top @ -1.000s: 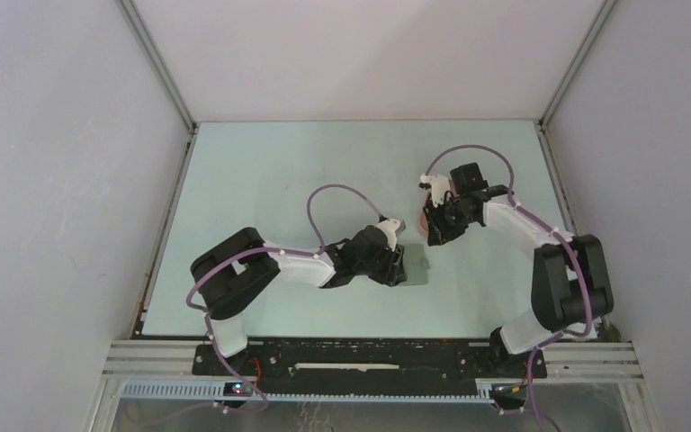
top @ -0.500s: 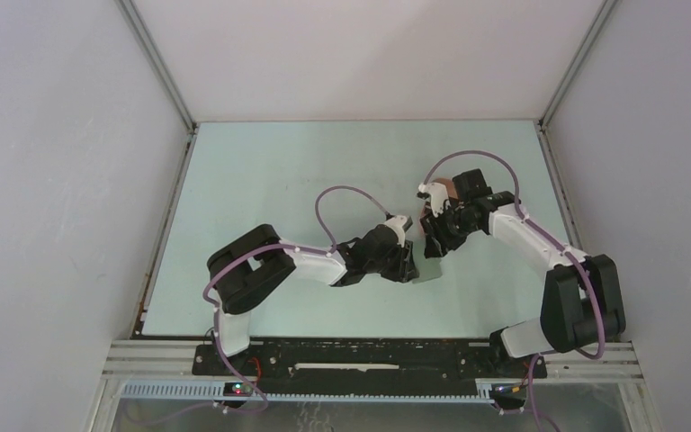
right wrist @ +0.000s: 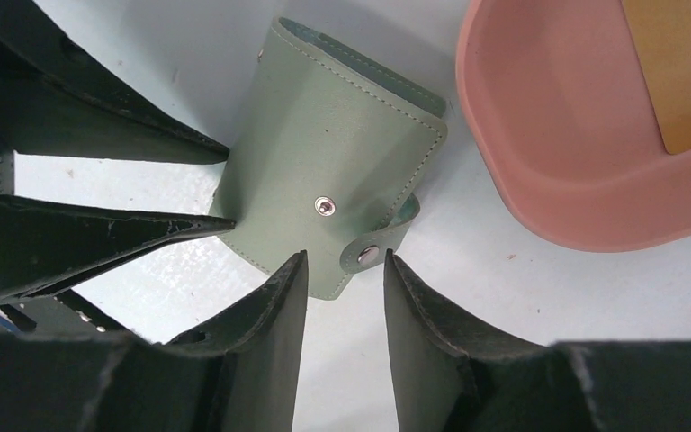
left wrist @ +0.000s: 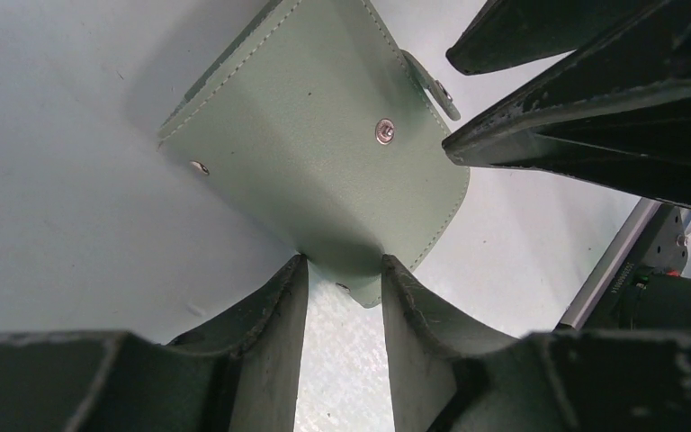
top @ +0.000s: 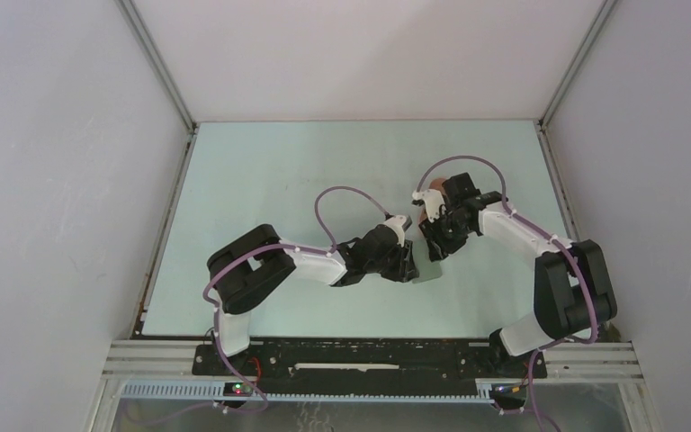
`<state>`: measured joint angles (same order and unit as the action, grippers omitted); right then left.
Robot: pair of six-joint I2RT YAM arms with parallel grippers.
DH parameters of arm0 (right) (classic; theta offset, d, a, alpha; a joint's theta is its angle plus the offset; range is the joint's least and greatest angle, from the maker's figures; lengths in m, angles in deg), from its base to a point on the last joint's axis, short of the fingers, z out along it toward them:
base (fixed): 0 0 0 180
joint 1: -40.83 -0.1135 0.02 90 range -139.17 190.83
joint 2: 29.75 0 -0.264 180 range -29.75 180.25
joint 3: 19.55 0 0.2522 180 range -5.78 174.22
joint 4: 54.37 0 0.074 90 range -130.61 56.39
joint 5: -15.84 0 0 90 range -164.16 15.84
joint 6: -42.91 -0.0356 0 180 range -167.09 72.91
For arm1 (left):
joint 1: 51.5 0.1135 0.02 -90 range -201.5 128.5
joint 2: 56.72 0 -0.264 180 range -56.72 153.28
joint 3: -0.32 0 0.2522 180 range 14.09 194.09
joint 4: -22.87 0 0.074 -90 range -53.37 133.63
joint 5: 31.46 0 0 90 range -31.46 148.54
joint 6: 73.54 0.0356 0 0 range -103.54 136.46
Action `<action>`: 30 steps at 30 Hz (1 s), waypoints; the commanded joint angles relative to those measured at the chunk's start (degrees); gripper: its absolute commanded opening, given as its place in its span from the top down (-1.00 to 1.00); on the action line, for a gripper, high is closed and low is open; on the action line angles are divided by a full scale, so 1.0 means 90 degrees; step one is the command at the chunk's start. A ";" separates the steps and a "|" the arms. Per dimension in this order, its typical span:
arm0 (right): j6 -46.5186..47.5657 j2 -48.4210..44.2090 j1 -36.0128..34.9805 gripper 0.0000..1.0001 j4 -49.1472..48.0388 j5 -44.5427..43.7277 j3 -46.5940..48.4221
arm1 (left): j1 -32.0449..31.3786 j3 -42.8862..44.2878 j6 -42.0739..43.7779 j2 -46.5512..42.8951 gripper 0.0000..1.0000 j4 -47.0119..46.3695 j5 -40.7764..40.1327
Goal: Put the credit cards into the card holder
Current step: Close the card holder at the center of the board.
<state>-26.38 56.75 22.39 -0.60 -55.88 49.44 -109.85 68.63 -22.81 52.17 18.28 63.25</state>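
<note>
Card holder (right wrist: 324,153) lies folded, grey-green, stitched, strap unsnapped.

Right gripper (top: 435,247) brought in, card holder (top: 430,271) now just ahead of its fingertips. Left gripper (top: 409,264) advanced, card holder shifted along.

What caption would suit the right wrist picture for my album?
Right claw poised at the folded green card holder, its strap unsnapped, pink tray beside it.
</note>
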 commanded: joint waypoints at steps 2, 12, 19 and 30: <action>-0.0147 0.0130 -0.0128 0.14 -0.0174 -0.0424 0.0014 | -0.0039 0.0106 -0.0133 0.0141 0.19 -0.0064 -0.0085; -0.0202 0.0044 -0.0169 0.74 -0.0273 -0.0697 0.0017 | -0.0050 0.0094 -0.0149 0.0141 0.19 -0.0100 -0.0101; -0.0211 -0.0096 -0.0100 1.00 -0.0340 -0.0549 0.0013 | -0.0058 0.0184 -0.0149 0.0205 0.19 -0.0200 0.0022; -0.0122 -0.0345 0.0095 1.00 -0.0407 -0.0217 0.0098 | -0.0070 0.0411 -0.0110 0.0363 0.20 -0.0180 0.0141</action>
<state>-27.73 56.33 22.54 -3.01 -59.20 49.39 -110.00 69.11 -23.71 53.54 16.05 63.97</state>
